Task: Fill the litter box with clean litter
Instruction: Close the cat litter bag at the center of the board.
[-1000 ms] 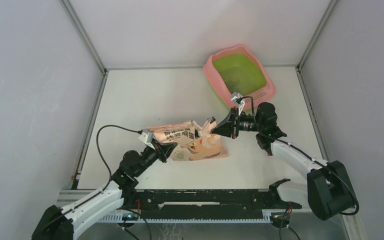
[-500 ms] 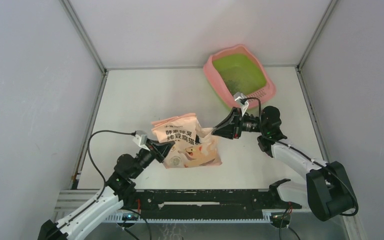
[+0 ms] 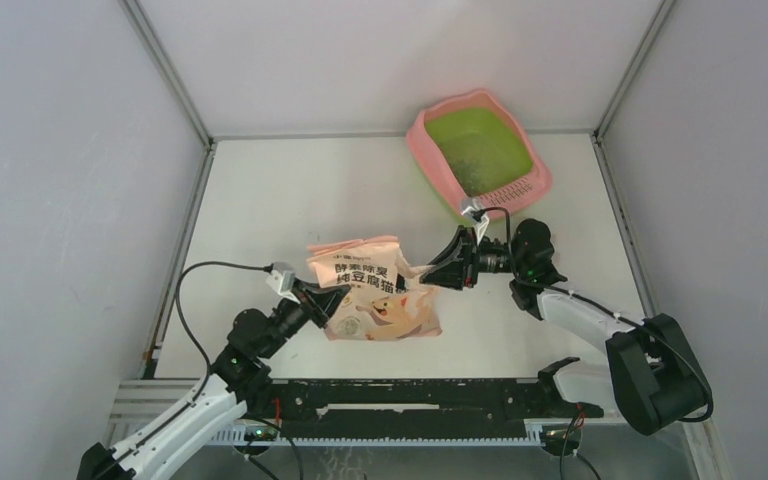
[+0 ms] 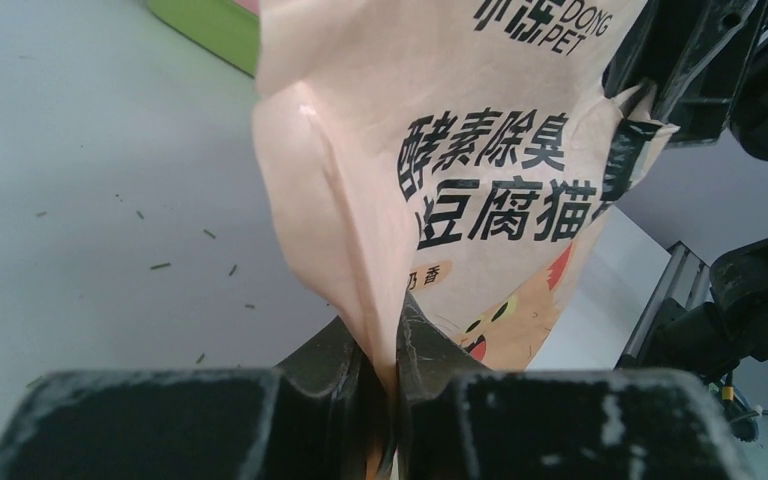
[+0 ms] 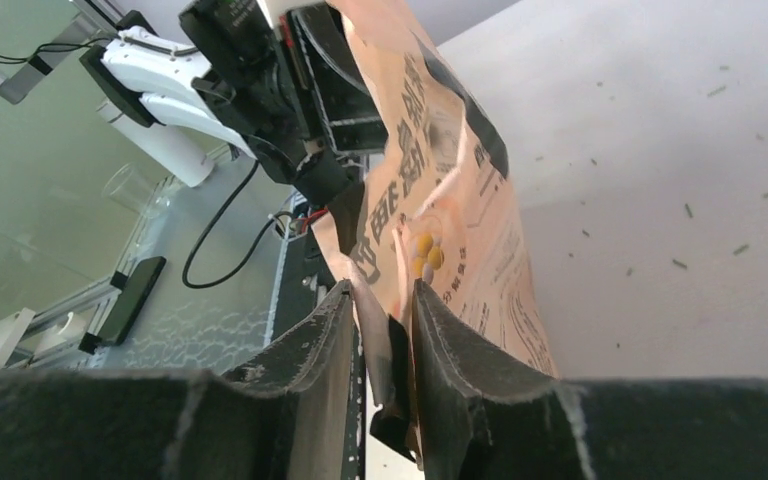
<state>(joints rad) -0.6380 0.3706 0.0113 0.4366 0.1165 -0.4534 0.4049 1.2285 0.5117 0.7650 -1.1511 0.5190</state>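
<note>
The litter box point(image 3: 420, 145), pink-rimmed with a lime-green basin, stands at the far right of the table; its green wall point(image 4: 210, 20) shows in the left wrist view. A greyish patch of litter point(image 3: 466, 166) lies in the basin, and loose specks point(image 4: 160, 266) dot the table. The peach-pink printed bag point(image 3: 370, 285) stands upright between the arms. My left gripper point(image 3: 334, 300) point(image 4: 392, 340) is shut on the bag's left edge fold. My right gripper point(image 3: 428, 276) point(image 5: 385, 295) has its jaws parted, with the bag's right corner flap loose in the gap.
Grey walls enclose the table on three sides. The black rail point(image 3: 410, 395) with both arm bases runs along the near edge. More litter specks point(image 5: 680, 264) lie scattered on the white tabletop behind the bag.
The bag has gone from lying crumpled to standing upright. My right gripper's jaws have parted around its corner. My left arm has barely moved, still holding the bag.
</note>
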